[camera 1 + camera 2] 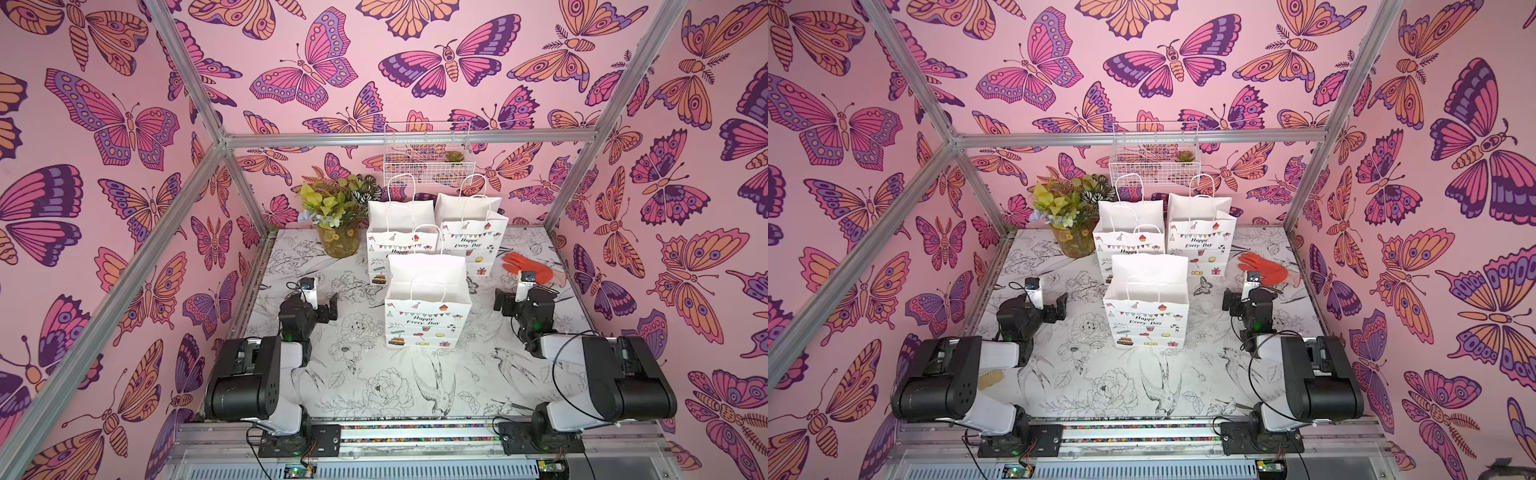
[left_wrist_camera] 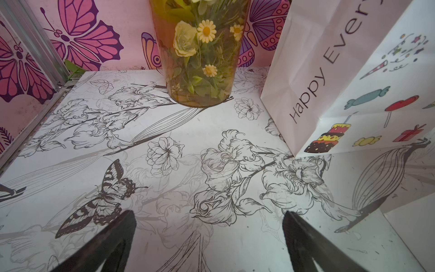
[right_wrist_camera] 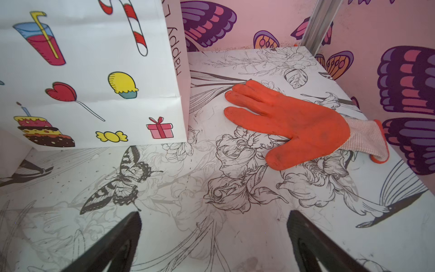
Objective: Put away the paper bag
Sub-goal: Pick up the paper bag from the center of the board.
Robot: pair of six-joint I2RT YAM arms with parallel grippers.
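Paper bag (image 1: 428, 316) well apart from fingers (image 2: 122, 226)

My two top eyes sit high up, side by side, looking down over the whole worktop (image 1: 374, 386). My left wrist eye rides low behind my left pincer (image 2: 209, 215), facing the flower vase (image 2: 200, 70). My right wrist eye rides behind my right pincer (image 3: 214, 214), facing the orange glove (image 3: 294, 122). Both top views show nearly the same scene, vase and glove too.
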